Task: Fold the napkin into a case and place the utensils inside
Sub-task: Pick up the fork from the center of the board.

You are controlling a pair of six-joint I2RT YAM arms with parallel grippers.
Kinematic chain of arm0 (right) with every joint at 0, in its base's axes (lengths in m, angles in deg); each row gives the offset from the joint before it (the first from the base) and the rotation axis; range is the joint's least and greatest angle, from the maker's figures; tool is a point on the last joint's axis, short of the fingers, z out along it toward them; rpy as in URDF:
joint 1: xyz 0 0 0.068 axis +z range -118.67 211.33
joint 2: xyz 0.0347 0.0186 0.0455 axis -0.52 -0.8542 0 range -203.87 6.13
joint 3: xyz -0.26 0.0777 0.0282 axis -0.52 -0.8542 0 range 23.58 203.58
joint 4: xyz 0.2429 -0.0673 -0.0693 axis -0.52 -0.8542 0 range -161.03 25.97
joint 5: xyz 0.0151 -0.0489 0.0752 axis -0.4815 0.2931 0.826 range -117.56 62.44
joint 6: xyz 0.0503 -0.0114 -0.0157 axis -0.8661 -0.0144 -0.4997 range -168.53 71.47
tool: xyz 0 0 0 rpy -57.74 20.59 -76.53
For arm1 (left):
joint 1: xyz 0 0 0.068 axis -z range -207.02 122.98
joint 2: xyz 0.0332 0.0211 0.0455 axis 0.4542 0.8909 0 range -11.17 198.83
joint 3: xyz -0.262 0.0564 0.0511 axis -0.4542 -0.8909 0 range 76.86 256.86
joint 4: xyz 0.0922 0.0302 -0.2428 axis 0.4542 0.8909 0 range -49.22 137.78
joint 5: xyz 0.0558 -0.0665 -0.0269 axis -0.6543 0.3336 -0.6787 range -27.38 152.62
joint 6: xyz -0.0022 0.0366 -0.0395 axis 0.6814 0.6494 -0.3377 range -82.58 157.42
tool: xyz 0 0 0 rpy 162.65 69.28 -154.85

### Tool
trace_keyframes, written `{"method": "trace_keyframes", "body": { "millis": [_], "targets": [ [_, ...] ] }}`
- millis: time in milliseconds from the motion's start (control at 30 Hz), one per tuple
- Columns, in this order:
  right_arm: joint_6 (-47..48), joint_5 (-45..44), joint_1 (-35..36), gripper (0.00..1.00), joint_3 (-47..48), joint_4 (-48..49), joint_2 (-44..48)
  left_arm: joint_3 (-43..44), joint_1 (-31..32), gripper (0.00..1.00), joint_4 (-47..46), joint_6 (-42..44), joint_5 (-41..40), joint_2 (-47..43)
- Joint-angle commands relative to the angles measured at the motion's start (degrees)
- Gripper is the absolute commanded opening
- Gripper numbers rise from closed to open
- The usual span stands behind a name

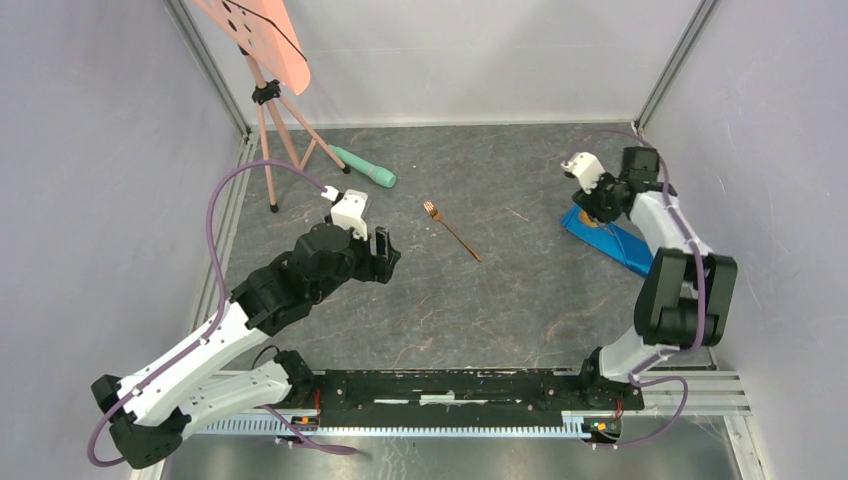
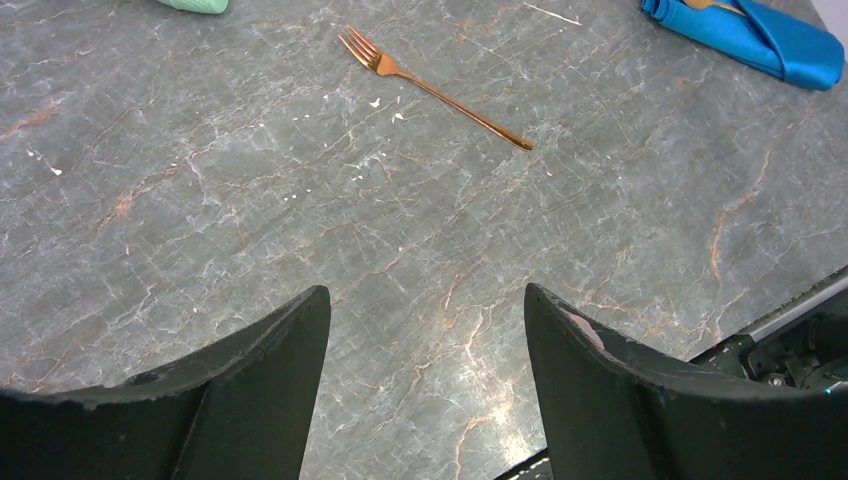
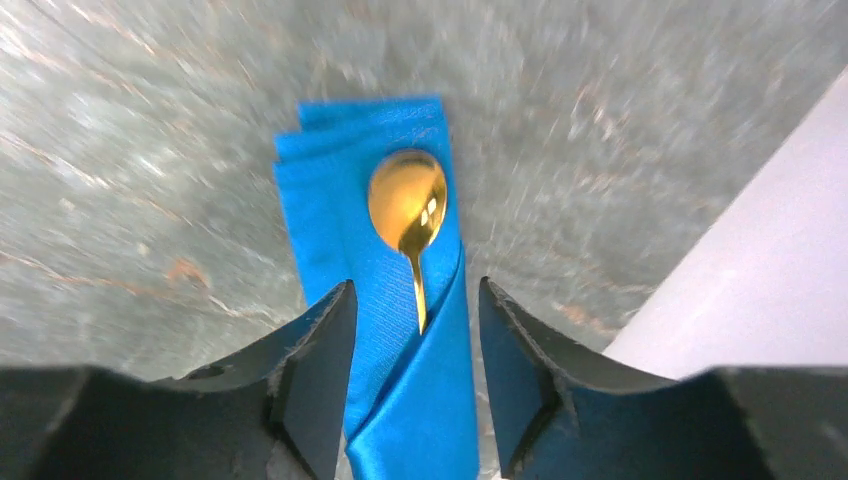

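The blue napkin lies folded into a narrow case (image 1: pixel 608 238) at the right of the table, by the right wall; it also shows in the right wrist view (image 3: pixel 400 300) and the left wrist view (image 2: pixel 750 35). A gold spoon (image 3: pixel 408 205) has its handle tucked into the case and its bowl lying on the cloth. My right gripper (image 3: pixel 415 300) is open, its jaws in the air above the case, holding nothing. A copper-gold fork (image 1: pixel 450 230) lies loose at the table's middle, also in the left wrist view (image 2: pixel 430 88). My left gripper (image 2: pixel 427 300) is open and empty, near-left of the fork.
A mint-green cylinder (image 1: pixel 365 168) lies at the back left beside a pink tripod stand (image 1: pixel 268 95). The right wall (image 3: pixel 760 260) runs close beside the case. The arms' base rail (image 1: pixel 450 390) runs along the near edge.
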State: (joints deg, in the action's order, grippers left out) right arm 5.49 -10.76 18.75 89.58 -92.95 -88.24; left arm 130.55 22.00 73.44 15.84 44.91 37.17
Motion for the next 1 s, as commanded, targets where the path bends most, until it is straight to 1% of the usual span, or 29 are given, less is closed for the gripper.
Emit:
{"method": "trace_keyframes", "body": {
  "millis": [0,33,67,133,300,433,500,600,867,967],
  "targets": [
    [-13.51,-5.54,8.61,0.62,-0.31,4.06,6.44,0.04,0.00,0.78,-1.91,2.95,0.44,-1.07],
    [-16.45,-4.85,10.57,0.66,0.72,3.70,6.56,0.01,-0.18,0.78,-1.95,2.87,0.61,-1.22],
    [-18.61,-3.75,12.23,0.65,1.64,3.22,6.48,-0.07,-0.43,0.78,-2.05,2.79,0.75,-1.32],
    [-22.22,-0.39,18.71,0.65,3.09,2.51,5.98,-0.25,-1.12,0.78,-2.30,2.67,1.34,-1.57],
    [-33.05,-2.64,32.92,0.65,5.02,5.62,2.05,-0.67,-3.90,0.78,-2.78,2.07,3.04,-2.01],
    [-42.33,-6.31,40.10,0.64,8.47,10.03,-4.69,-1.04,-6.02,0.78,-3.13,1.72,4.00,-2.59],
    [-46.31,-8.07,42.67,0.62,10.44,11.28,-8.09,-1.17,-6.92,0.78,-3.35,1.56,4.40,-2.70],
    [-50.40,-10.39,45.32,0.63,13.54,11.99,-12.81,-1.37,-8.15,0.78,-3.48,1.37,5.13,-2.82],
    [-53.76,-13.69,47.30,0.58,25.13,7.43,-23.14,-1.66,-9.18,0.78,-3.58,1.28,5.70,-3.28],
    [-53.93,-14.33,47.58,0.57,26.84,6.60,-25.01,-1.71,-9.19,0.78,-3.57,1.28,5.66,-3.49]
  ]
}}
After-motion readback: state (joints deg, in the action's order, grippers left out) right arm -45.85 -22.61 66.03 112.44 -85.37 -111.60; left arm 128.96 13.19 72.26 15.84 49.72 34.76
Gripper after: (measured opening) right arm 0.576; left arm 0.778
